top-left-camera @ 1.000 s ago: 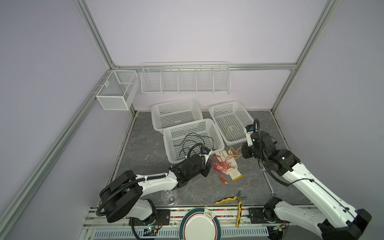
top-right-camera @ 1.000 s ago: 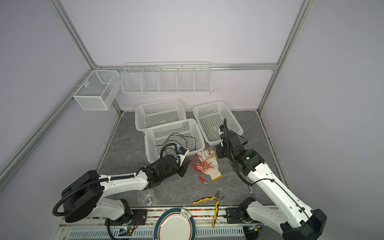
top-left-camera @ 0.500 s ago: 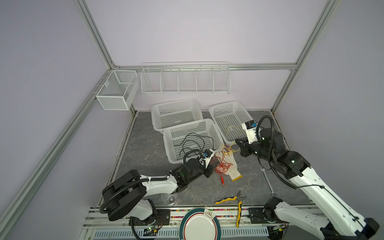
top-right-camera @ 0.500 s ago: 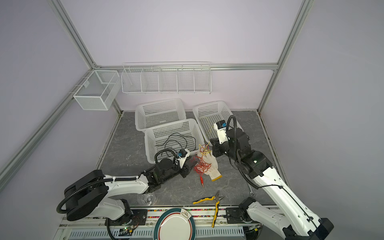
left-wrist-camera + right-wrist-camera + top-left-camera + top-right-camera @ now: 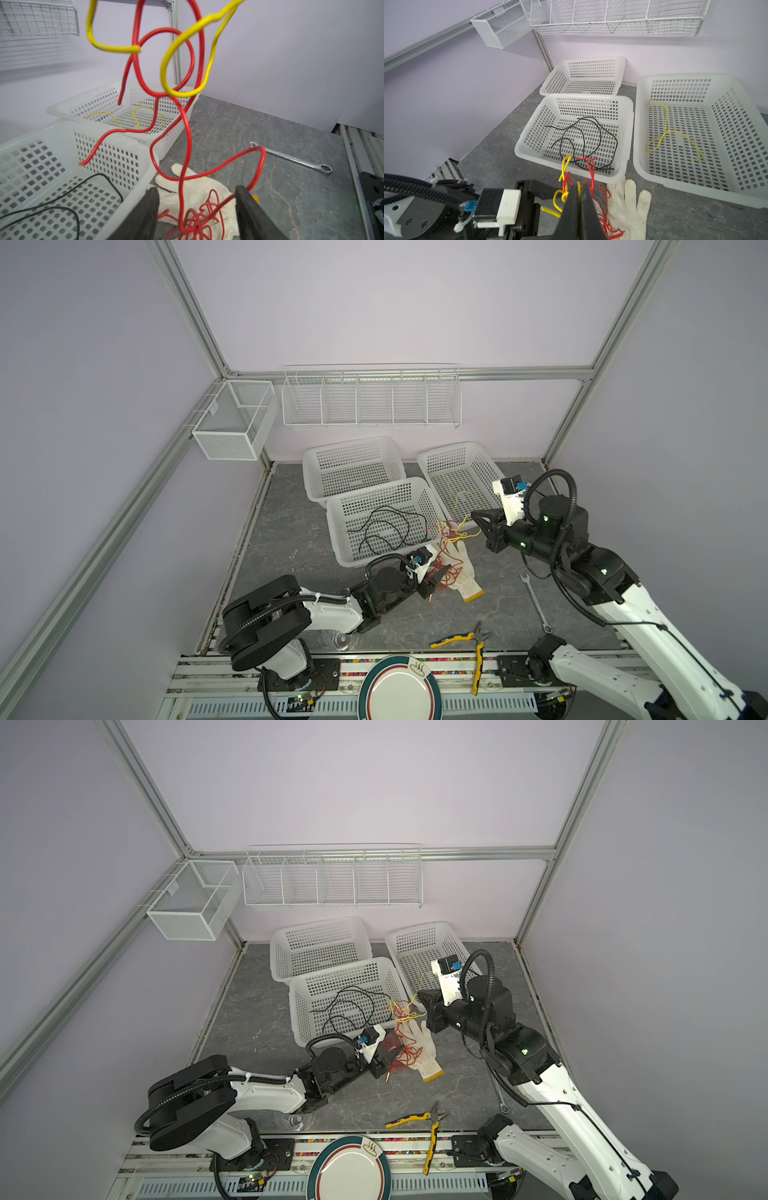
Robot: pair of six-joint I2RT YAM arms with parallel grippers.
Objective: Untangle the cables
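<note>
The left gripper [image 5: 196,194] has let go; its jaws, nearly together a second ago, now stand wide apart at the bottom of the left wrist view, and the red cables [image 5: 188,133] rise free between them with neither finger pressing a strand. In both top views it lies low at centre, just left of the white glove [image 5: 464,572].

The right gripper [image 5: 577,188] is clamped tight on the yellow cable [image 5: 565,162]; over the same second it has shifted only a little, staying right of centre in the top views, with that strand still caught in the heap.

At upper centre of the left wrist view the yellow loop is threaded through a red ring, so the two are not yet parted; with the hold on the red released, a further pull would likely drag the red bundle along, and the left claw probably needs a fresh grip nearer the crossing.

Beyond them, the red heap rests on the glove; the black cables [image 5: 382,531] lie in the middle basket [image 5: 341,531]; a loose yellow cable [image 5: 456,494] lies in the right-hand basket [image 5: 424,457].
</note>
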